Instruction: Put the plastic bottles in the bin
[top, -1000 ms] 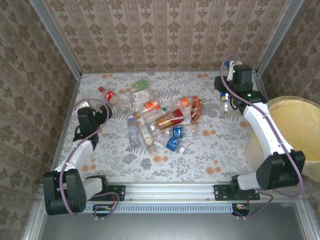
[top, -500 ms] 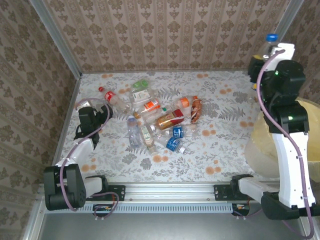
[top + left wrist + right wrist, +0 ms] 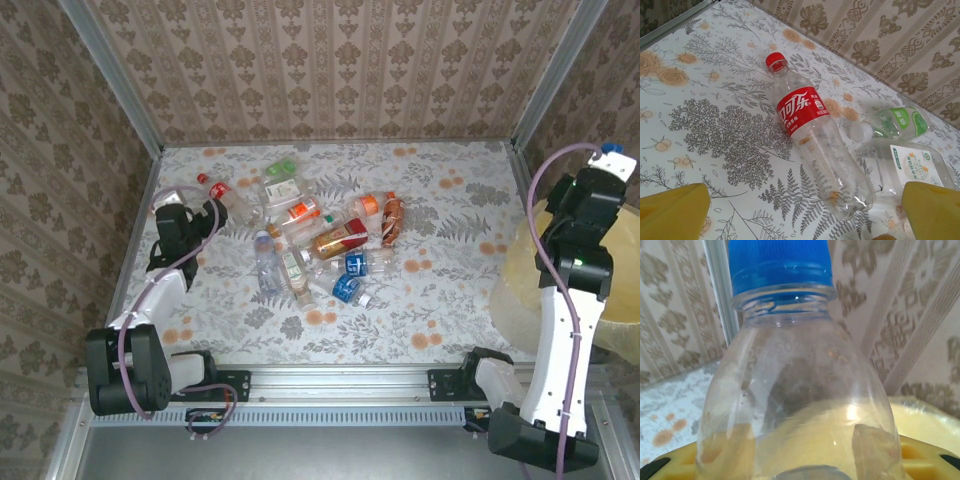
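Blue-capped bottle (image 3: 795,390) in right fingers (image 3: 927,460)

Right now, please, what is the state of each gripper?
Left gripper: open, holding nothing.
Right gripper: closed on a clear bottle with a blue cap.

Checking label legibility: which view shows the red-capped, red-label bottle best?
Left wrist: the red-label bottle lies full length, cap and label sharp. Top external shows it small, left of the other bottles.
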